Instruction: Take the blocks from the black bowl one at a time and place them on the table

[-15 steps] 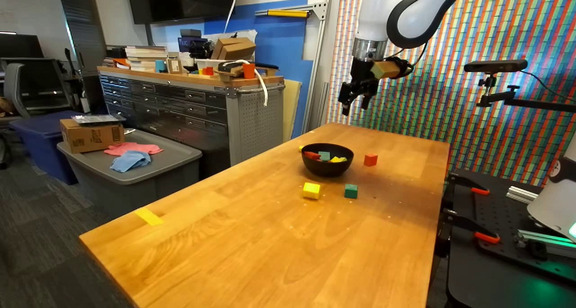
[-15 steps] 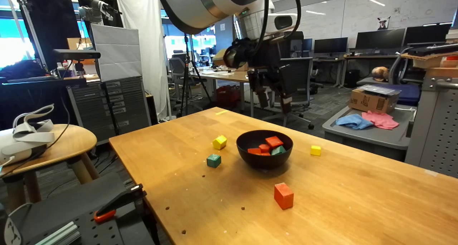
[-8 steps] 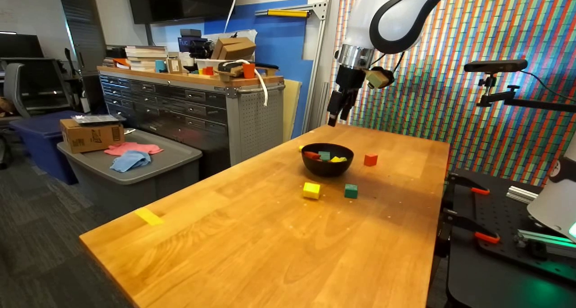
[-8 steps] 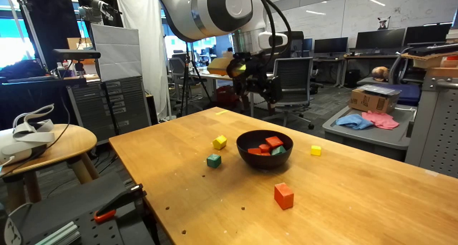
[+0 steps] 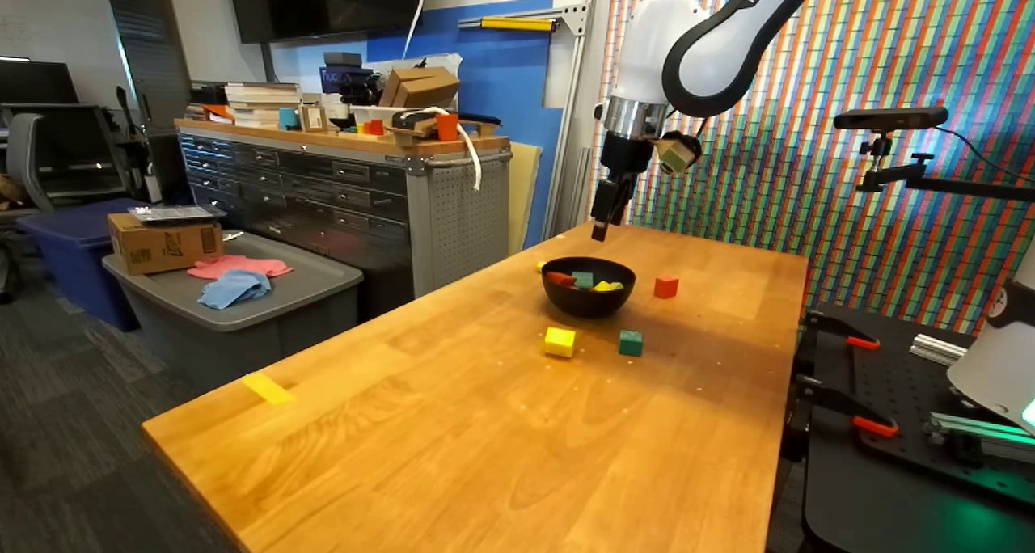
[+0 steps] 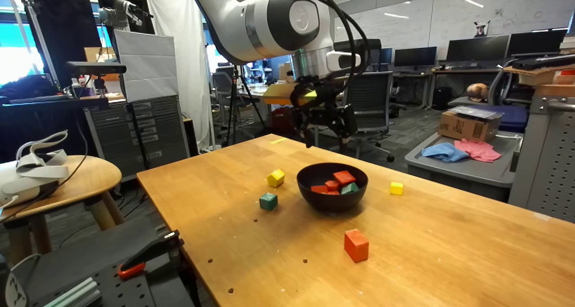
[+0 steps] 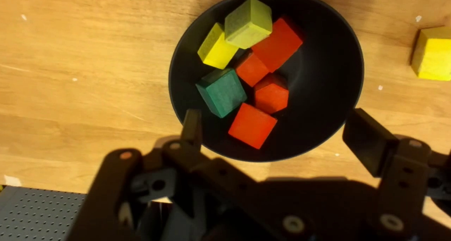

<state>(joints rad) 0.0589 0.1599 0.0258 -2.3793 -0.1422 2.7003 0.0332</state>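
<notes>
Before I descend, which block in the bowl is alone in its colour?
The lone green block, just below two yellow blocks in the wrist view; four red blocks also show inside.

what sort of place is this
Most likely a robotics lab sharing an open office: a robot arm reaches over the table, a drawer cabinet stands behind in an exterior view, and monitors show in the background of an exterior view.

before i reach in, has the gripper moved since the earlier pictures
Yes: in both exterior views the gripper has come down, nearer the black bowl.
</notes>
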